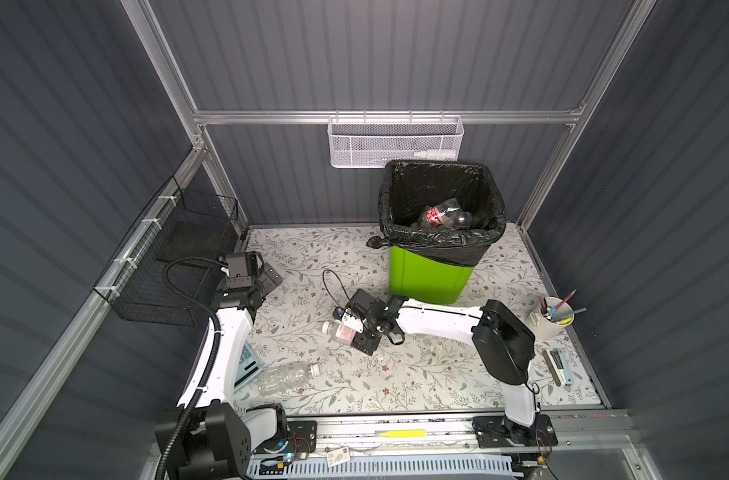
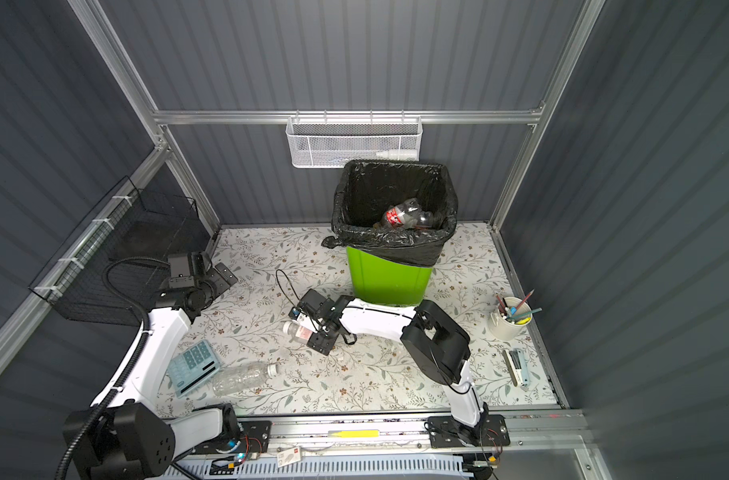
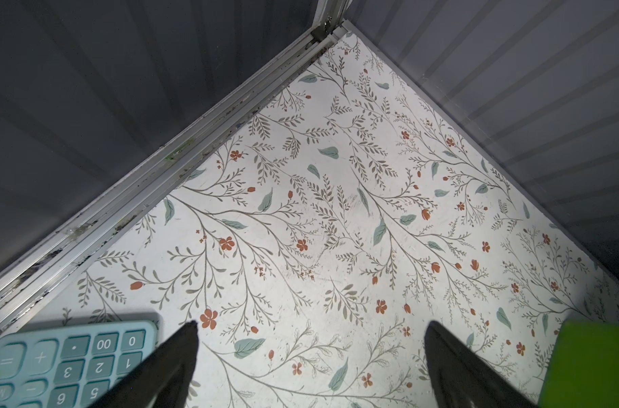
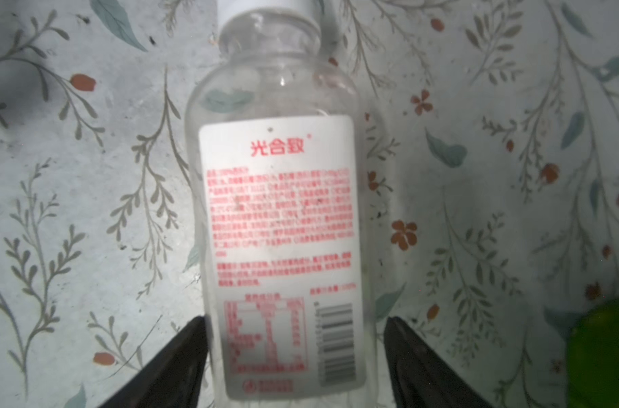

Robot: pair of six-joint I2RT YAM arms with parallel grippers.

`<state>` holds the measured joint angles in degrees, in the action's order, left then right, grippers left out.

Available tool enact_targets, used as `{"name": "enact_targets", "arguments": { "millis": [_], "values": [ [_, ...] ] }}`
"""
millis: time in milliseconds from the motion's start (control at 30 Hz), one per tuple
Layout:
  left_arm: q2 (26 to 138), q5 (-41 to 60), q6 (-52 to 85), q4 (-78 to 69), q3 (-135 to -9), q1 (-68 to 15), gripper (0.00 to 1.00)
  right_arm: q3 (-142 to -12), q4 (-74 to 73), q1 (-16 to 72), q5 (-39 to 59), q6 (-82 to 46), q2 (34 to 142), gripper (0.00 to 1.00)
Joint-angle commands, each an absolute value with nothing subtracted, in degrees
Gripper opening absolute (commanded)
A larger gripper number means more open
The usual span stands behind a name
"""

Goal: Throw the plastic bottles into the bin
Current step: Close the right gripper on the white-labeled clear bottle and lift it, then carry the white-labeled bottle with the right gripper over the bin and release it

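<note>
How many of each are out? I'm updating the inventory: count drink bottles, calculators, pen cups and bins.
Drink bottles: 3 visible: white-labelled bottle, unlabelled bottle, red-labelled bottle inside the bin
Calculator: 1
Pen cup: 1
Bin: 1
Total: 6

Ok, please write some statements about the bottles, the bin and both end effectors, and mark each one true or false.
1. The bin holds a red-labelled bottle. True.
2. The left end effector grips the calculator. False: it is open and empty; the calculator lies apart from it.
3. The jaws of the right end effector stand on either side of a white-labelled bottle. True.
4. The cup of pens has tipped over. False: it stands upright.
</note>
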<state>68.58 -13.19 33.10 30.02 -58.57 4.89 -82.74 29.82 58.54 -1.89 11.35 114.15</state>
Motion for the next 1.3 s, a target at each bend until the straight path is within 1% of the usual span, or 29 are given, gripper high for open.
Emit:
{"name": "enact_targets", "arguments": {
  "millis": [0,33,100,167,367,600,767,833,900,967,1067,1167,1267],
  "values": [
    [68.0,-11.9,35.2,31.2,-57.0,5.7,1.00,-84.3,30.8,58.7,-5.5,9.8,112.2,0.86],
    [67.9,-11.9,35.2,31.2,-56.8,5.7,1.00,-85.4,30.8,58.6,-5.8,9.6,112.2,0.89],
    [67.8,-11.7,35.2,31.2,-56.8,5.7,1.00,-88.1,31.3,58.7,-5.6,9.7,113.6,0.92],
    [67.7,-11.8,35.2,31.3,-56.7,5.7,1.00,-91.2,32.4,58.7,-5.1,10.3,115.7,0.93],
    [67.1,-12.4,35.0,31.6,-56.5,5.7,1.00,-97.4,38.0,58.7,-2.8,12.3,122.0,0.92],
    [67.8,-11.9,35.2,31.2,-56.3,5.7,1.00,-102.5,41.8,58.7,1.5,12.0,126.9,0.91],
    [67.8,-12.3,35.1,31.2,-56.1,5.7,1.00,-104.4,44.2,58.7,1.0,12.1,129.7,0.89],
    [67.9,-12.2,35.2,31.2,-56.0,5.7,1.00,-104.8,45.0,58.7,0.4,12.3,130.2,0.85],
    [68.0,-12.2,35.3,31.1,-55.9,5.7,1.00,-105.1,45.4,58.7,-0.1,12.3,130.2,0.80],
    [68.0,-12.2,35.3,31.0,-55.9,5.7,1.00,-105.0,45.0,58.6,-0.7,11.7,129.4,0.72],
    [68.1,-12.2,35.3,31.0,-55.7,5.7,1.00,-104.9,43.6,58.4,-1.8,10.7,127.1,0.64],
    [68.2,-12.0,35.3,30.7,-55.6,5.7,1.00,-104.7,41.7,58.0,-4.4,10.1,123.2,0.59],
    [68.4,-11.8,35.4,30.4,-55.3,5.7,1.00,-104.9,39.6,57.0,-6.9,10.6,117.8,0.56]
  ]
}}
